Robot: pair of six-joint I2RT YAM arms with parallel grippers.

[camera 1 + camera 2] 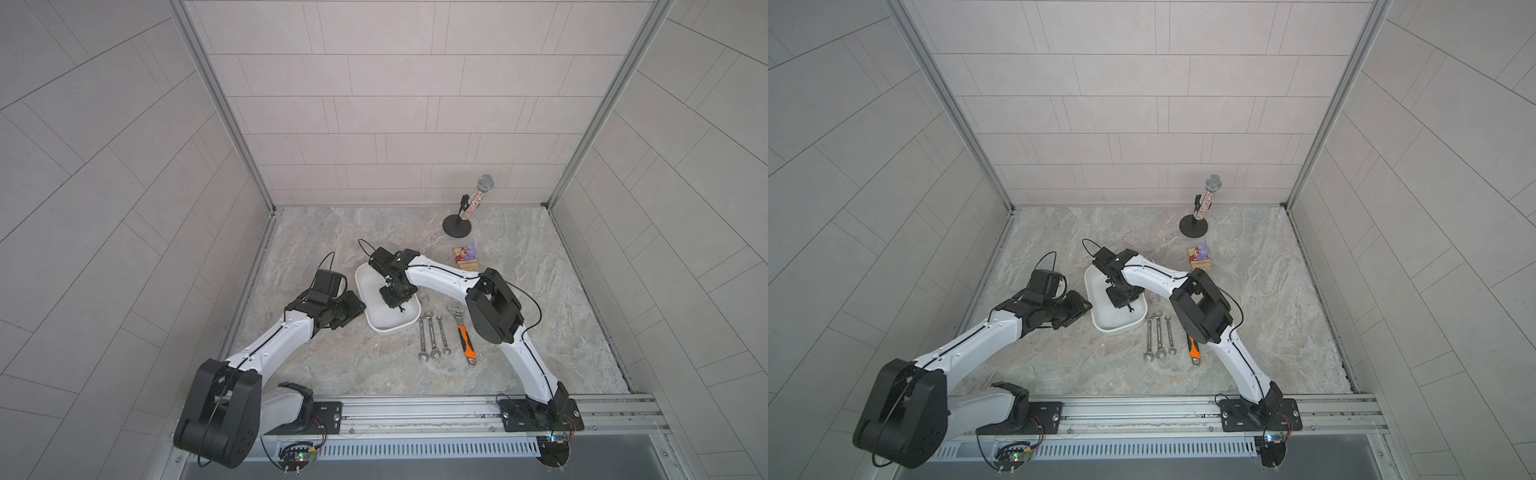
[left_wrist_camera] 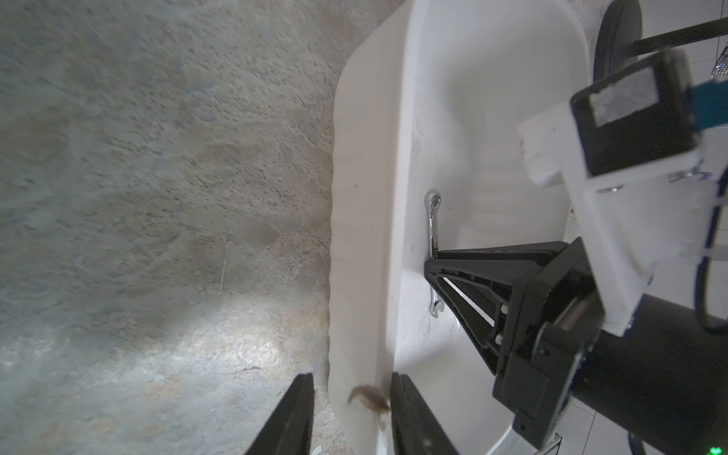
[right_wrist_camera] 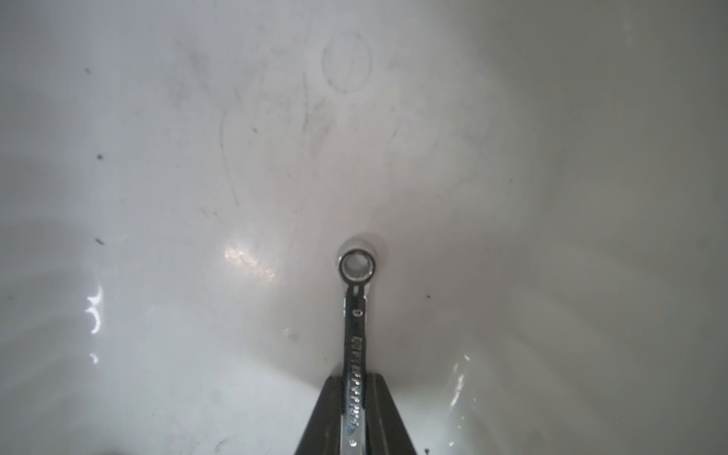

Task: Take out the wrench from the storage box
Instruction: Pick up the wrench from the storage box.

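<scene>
Right end effector [image 3: 354, 380] clamped on wrench [image 3: 354, 331] inside box [image 1: 368, 293].
Shank was pinched, ring end out over the box floor; left end effector [image 2: 351, 379] gripped the box rim; other wrenches [image 1: 431, 336] lay on the surface [image 1: 332, 232] beside it.

The wrench [image 3: 356, 315] is a small chrome combination spanner with stamped lettering along its shank. The shank runs straight between the right jaws, which press on its two narrow edges. The ring end sticks out ahead of their tips and the open end behind them. It sits low over the floor of the storage box [image 2: 354, 236]; whether it touches the floor cannot be told. The storage box is a shallow white plastic tub with rounded corners and a plain rim, scuffed inside, standing upright on the desk. The left jaws straddle one long wall, one outside and one inside, with a brown smudge on the rim between them.
</scene>
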